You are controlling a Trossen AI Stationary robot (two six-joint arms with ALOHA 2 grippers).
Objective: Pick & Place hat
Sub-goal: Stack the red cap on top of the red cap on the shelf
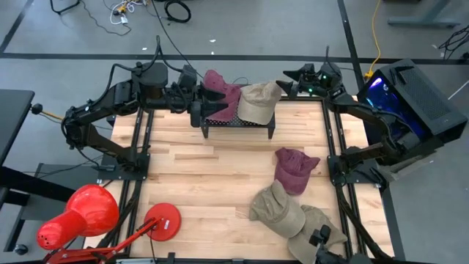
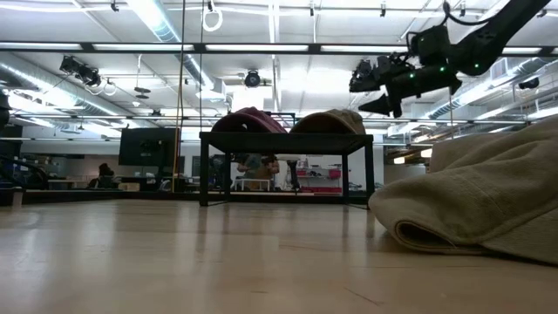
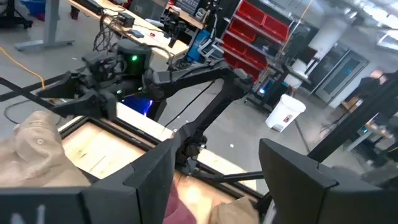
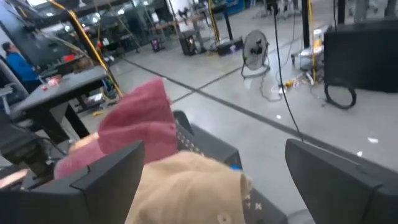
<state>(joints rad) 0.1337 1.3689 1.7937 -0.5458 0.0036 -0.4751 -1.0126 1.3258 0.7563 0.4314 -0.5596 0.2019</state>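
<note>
A black mesh rack (image 1: 238, 123) (image 2: 279, 137) stands at the table's far middle. A maroon hat (image 1: 223, 92) (image 4: 140, 127) and a beige hat (image 1: 258, 101) (image 4: 186, 186) rest side by side on its top. My left gripper (image 1: 212, 108) (image 3: 214, 155) is open at the maroon hat's left side. My right gripper (image 1: 292, 75) (image 4: 214, 149) is open, raised just right of the beige hat (image 2: 330, 120). Another maroon hat (image 1: 294, 169) and two beige hats (image 1: 277, 207) (image 1: 315, 226) lie on the table's right near part.
A red lamp-like object (image 1: 80, 213) and a red disc (image 1: 161, 220) sit at the near left corner. A black box (image 1: 410, 95) with blue light stands beyond the right edge. Bare wood (image 1: 198, 176) lies between the rack and the near hats.
</note>
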